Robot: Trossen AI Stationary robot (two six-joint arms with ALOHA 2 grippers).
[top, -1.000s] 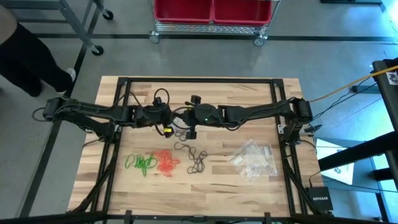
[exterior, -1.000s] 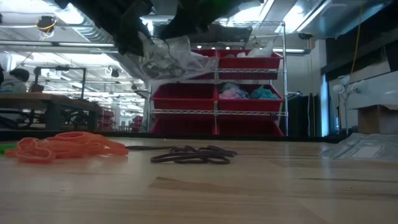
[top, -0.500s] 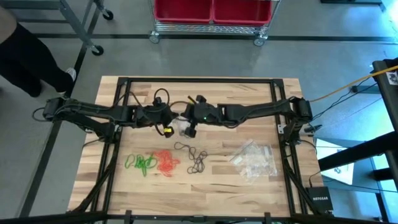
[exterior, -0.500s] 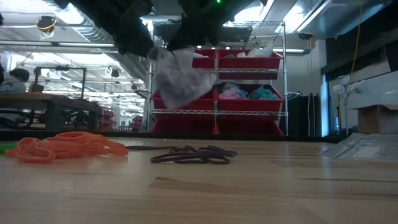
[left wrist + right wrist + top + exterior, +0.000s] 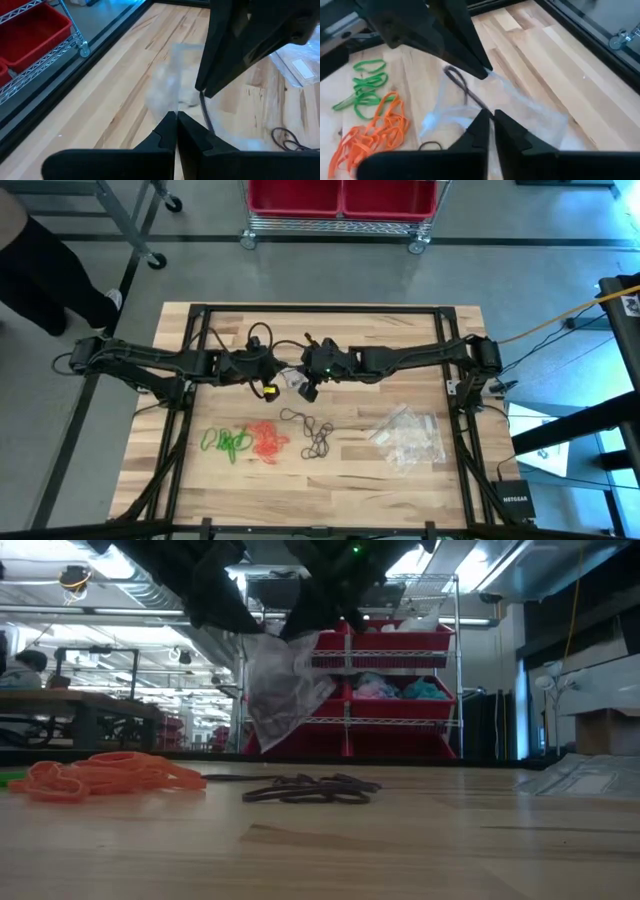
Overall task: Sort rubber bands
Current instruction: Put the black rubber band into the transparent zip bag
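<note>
We see left end effector (image 5: 176, 117) alone clenched on crinkled clear bag (image 5: 283, 680), aloft mid-surface (image 5: 350, 470); green (image 5: 226, 442), orange (image 5: 267, 440), black rubber bands (image 5: 316, 432) piled below, bare wood around.

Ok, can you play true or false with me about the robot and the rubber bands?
1. The left gripper alone holds one clear plastic bag up above the table. True: only the left gripper pinches it.
2. The orange rubber bands are inside the bag. False: they lie on the table.
3. The green rubber bands lie right next to the orange ones. True.
4. The black rubber bands sit on top of the pile of clear bags. False: they lie on bare wood, apart from that pile.
5. The red bins stand on the table. False: they are on a wire shelf beyond it.
</note>
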